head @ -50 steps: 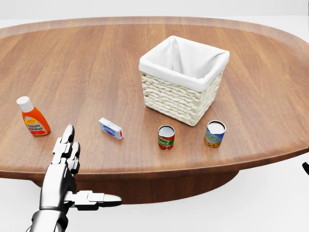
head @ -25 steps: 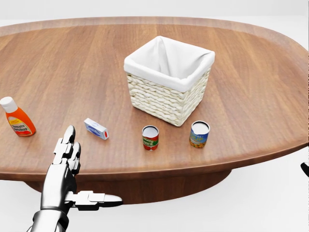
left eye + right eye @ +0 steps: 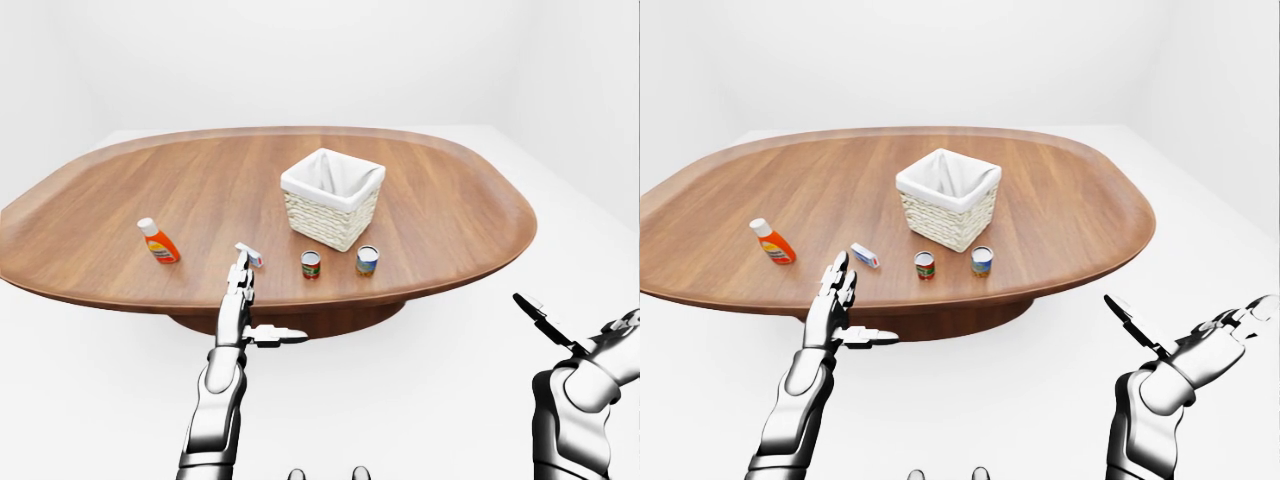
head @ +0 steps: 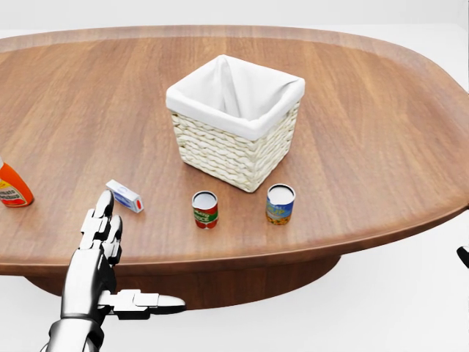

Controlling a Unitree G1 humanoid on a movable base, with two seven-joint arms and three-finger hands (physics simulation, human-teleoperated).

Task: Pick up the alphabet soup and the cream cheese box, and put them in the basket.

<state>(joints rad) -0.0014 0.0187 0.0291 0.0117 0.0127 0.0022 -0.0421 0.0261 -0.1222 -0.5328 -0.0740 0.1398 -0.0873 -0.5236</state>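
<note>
A white-lined wicker basket (image 4: 233, 150) stands mid-table. Below it in the head view sit two cans: one with a blue and yellow label (image 4: 280, 204), which looks like the alphabet soup, and a red one (image 4: 205, 210) to its left. The small blue and white cream cheese box (image 4: 124, 196) lies flat further left. My left hand (image 4: 110, 249) is open at the table's near edge, fingertips just below the box and not touching it. My right hand (image 3: 1200, 345) is open, palm up, well off the table to the right. Neither hand holds anything.
An orange ketchup-like bottle (image 4: 10, 188) stands at the left edge of the head view. The oval wooden table (image 4: 366, 110) rests on a dark pedestal, with white floor (image 3: 420, 400) all around. The table's near rim runs just under the cans.
The whole picture has slid left, so the camera has moved right along the table. The cream cheese box now sits just above my left fingertips. The hands keep their pose.
</note>
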